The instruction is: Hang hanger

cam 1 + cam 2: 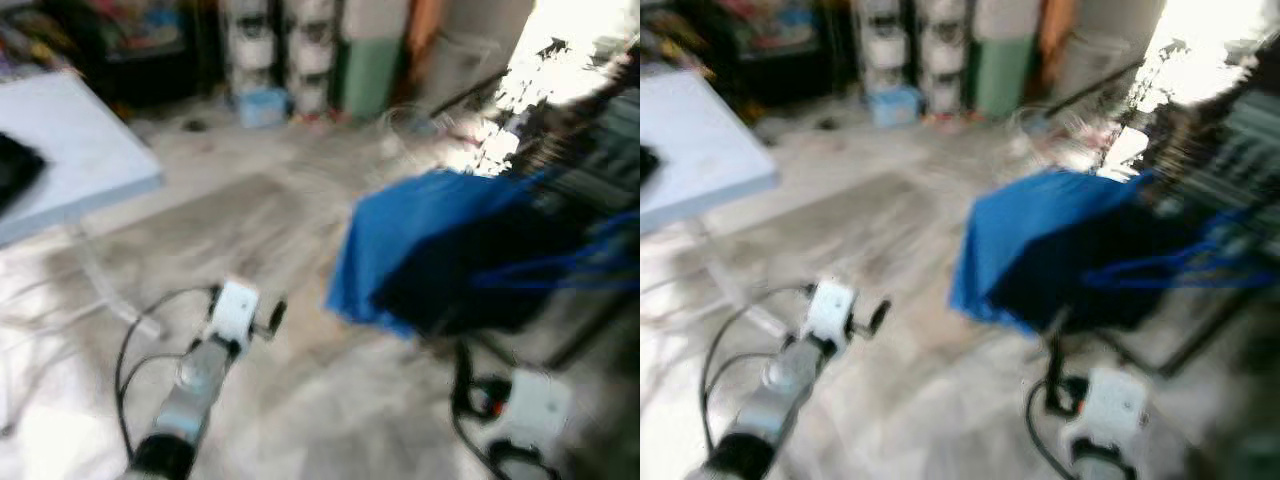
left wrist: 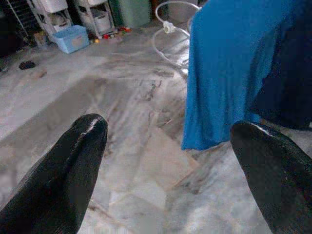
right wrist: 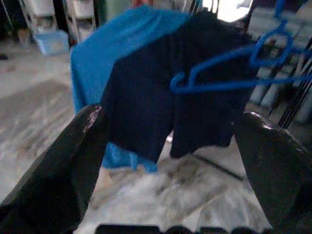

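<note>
A blue plastic hanger [image 3: 222,84] hangs in front of a dark navy garment [image 3: 141,112] on the drying rack, with a bright blue cloth [image 1: 420,230] draped beside it. My right gripper [image 3: 173,117] is open and points at the navy garment and hanger from a short way off, touching nothing. Further left and low over the marble floor, my left gripper [image 2: 170,131] is open and empty, with the blue cloth's hem ahead of it. Both head views are blurred.
A pale blue table [image 1: 70,150] stands at the left. The dark rack bars [image 1: 590,170] fill the right side. On the floor lie a white hose [image 2: 163,44] and a blue tub [image 2: 73,38]. White shelf units and a green bin [image 1: 370,75] line the back wall.
</note>
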`<state>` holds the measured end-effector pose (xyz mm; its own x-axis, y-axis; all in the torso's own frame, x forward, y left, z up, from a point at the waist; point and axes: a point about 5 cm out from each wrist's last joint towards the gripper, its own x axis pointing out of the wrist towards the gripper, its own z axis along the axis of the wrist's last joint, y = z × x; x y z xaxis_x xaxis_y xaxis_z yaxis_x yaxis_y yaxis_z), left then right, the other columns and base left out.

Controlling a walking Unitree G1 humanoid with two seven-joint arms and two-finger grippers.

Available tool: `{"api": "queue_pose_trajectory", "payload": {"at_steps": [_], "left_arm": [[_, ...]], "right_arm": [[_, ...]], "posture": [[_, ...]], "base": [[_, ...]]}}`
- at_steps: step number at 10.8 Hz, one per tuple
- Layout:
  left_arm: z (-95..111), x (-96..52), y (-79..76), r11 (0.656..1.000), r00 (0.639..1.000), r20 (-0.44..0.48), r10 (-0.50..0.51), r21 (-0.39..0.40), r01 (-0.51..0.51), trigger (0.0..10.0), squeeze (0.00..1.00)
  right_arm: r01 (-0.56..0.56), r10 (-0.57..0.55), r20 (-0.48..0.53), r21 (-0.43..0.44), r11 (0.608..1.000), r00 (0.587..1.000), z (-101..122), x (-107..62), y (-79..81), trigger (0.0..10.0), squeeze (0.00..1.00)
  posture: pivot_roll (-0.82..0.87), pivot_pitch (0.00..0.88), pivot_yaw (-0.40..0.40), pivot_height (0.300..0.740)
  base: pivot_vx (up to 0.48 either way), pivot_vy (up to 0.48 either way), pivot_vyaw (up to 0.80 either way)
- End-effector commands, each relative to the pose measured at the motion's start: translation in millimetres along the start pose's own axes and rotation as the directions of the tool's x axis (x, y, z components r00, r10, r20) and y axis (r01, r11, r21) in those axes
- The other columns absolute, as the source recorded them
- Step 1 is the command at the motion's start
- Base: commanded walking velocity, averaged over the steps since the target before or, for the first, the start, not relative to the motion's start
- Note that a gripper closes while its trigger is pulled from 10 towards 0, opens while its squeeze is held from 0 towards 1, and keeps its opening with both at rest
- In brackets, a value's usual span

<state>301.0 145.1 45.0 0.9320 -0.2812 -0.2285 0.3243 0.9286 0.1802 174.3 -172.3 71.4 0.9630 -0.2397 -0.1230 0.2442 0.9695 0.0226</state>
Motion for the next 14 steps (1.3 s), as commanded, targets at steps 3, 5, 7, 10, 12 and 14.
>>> {"api": "queue_pose_trajectory", "payload": {"at_steps": [3, 5, 7, 10, 12, 14], "left_arm": [[5, 3.6, -1.8, 1.000, 1.000, -0.004, -0.009, -0.007, 0.009, 10.0, 0.00], [3, 3.4, -2.5, 1.000, 1.000, -0.016, -0.019, -0.002, 0.019, 10.0, 0.00], [2, 3.2, -3.6, 0.999, 0.999, -0.023, -0.033, 0.013, 0.033, 10.0, 0.00], [2, 4.1, -5.0, 0.999, 0.999, -0.024, -0.047, 0.024, 0.048, 10.0, 0.00], [1, 3.9, -4.7, 0.998, 0.998, -0.027, -0.051, 0.027, 0.052, 10.0, 0.00], [1, 4.3, -5.5, 0.997, 0.998, -0.024, -0.063, 0.035, 0.064, 10.0, 0.00]], "right_arm": [[-0.004, 0.004, 0.028, 0.006, 1.000, 1.000, 7, 3.0, 0.1, 10.0, 0.00], [-0.006, 0.005, 0.026, 0.014, 1.000, 1.000, 7, 1.8, 1.7, 10.0, 0.00], [-0.013, 0.013, 0.027, 0.020, 1.000, 1.000, 6, 0.4, 3.6, 10.0, 0.00], [-0.047, 0.046, 0.033, 0.025, 0.999, 0.998, 7, 0.7, 7.8, 10.0, 0.00], [-0.048, 0.047, 0.030, 0.028, 0.998, 0.998, 6, 1.3, 8.3, 10.0, 0.00], [-0.048, 0.047, 0.024, 0.035, 0.998, 0.999, 4, 1.6, 8.2, 10.0, 0.00]], "posture": [[0.04, 0.030, -0.076, 0.740], [0.03, 0.037, -0.068, 0.740], [0.03, 0.043, -0.064, 0.740], [0.04, 0.050, -0.063, 0.740], [0.04, 0.053, -0.062, 0.740], [0.04, 0.055, -0.062, 0.740]], "base": [[0.000, 0.480, 0.00], [0.000, 0.480, 0.00], [0.000, 0.480, 0.00], [0.000, 0.480, 0.80], [0.000, 0.480, 0.80], [0.000, 0.480, 0.80]]}}
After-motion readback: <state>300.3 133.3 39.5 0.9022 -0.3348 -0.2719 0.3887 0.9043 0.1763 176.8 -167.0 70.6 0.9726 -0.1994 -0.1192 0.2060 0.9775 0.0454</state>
